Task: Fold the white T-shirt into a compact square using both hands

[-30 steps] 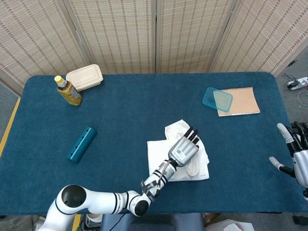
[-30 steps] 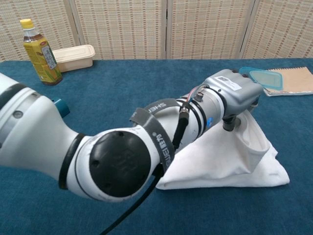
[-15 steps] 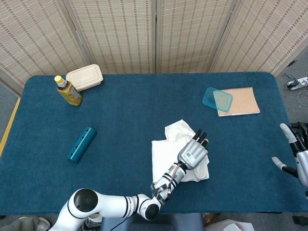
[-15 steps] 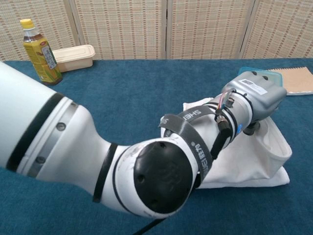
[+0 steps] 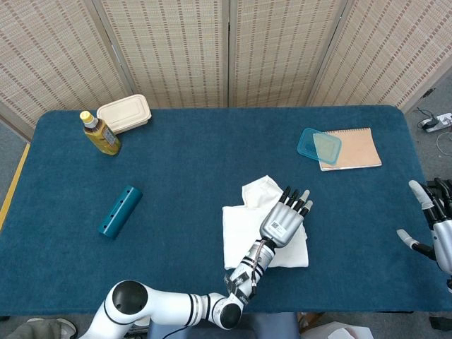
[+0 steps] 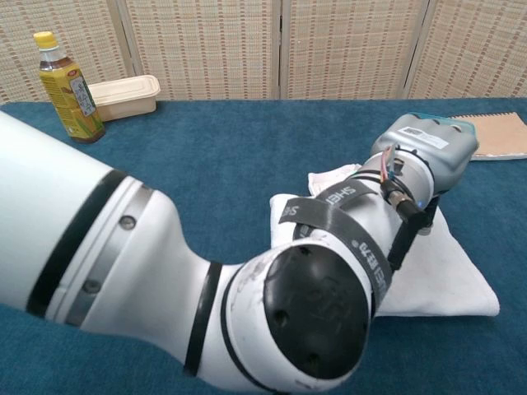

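Observation:
The white T-shirt (image 5: 247,226) lies folded in a small rough bundle near the table's front middle, with a rumpled flap at its far side. My left hand (image 5: 286,219) lies over its right half with fingers extended and spread, holding nothing. In the chest view the left hand (image 6: 428,150) sits above the T-shirt (image 6: 449,284), whose right part lies flat in a wedge; the forearm hides much of the cloth. My right hand (image 5: 434,226) hovers at the table's right edge, fingers apart and empty, far from the shirt.
A tea bottle (image 5: 99,134) and a beige lunch box (image 5: 124,113) stand at the back left. A teal cylinder (image 5: 120,210) lies on the left. A notebook (image 5: 351,148) with a teal lid (image 5: 319,145) is at the back right.
My left hand has slid to the right across the shirt and its fingers have spread. The cloth's right side now lies flatter. The right hand has barely moved.

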You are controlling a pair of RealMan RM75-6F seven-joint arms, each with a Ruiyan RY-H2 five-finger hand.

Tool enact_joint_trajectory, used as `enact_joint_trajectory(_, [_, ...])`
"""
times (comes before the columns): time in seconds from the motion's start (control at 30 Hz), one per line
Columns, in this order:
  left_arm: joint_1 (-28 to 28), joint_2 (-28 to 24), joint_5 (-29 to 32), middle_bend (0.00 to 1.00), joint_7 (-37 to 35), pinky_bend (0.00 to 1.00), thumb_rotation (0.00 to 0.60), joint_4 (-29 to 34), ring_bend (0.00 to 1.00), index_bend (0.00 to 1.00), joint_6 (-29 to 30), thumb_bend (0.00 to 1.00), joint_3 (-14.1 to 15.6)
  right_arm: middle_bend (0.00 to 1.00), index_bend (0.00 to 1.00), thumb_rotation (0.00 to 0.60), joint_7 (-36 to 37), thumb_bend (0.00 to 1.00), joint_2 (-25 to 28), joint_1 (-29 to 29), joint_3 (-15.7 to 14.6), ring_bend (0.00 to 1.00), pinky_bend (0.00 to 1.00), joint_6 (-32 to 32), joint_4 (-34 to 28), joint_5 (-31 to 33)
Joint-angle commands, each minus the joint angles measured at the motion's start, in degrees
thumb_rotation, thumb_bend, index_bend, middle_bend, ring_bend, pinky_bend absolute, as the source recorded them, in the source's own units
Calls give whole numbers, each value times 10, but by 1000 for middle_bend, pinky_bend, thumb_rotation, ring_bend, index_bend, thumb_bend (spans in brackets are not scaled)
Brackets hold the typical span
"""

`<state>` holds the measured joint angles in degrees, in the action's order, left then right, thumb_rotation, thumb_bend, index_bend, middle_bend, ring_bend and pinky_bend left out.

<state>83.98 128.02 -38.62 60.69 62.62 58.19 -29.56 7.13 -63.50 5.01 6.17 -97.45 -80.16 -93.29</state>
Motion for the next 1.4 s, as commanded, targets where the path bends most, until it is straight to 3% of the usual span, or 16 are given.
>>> enact_joint_trajectory(0.03, [-25, -24, -1, 0, -18, 0, 600, 37, 0, 0, 12, 96, 3, 174, 100, 600, 1, 68, 1, 1, 0, 42, 0, 2, -2, 0])
enact_joint_trajectory(0.4, [-168, -170, -50, 0, -83, 0, 600, 217, 0, 0, 93, 96, 78, 176, 120, 600, 3, 84, 24, 14, -10, 60, 48, 33, -22, -12])
enact_joint_trajectory(0.6, [-270, -277, -101, 0, -156, 0, 600, 305, 0, 0, 145, 96, 135, 194, 154, 600, -4, 117, 42, 21, -13, 71, 87, 52, -46, -13])
enact_joint_trajectory(0.9, [-403, -410, -213, 0, -289, 0, 600, 340, 0, 17, 195, 100, 237, 209, 155, 600, -13, 178, 64, 31, -26, 113, 179, 104, -74, 0])
enact_joint_trajectory(1.4, [-585, -527, -335, 0, -456, 0, 600, 343, 0, 71, 317, 102, 317, 200, 155, 600, -5, 233, 56, 40, -53, 114, 188, 167, -87, 11])
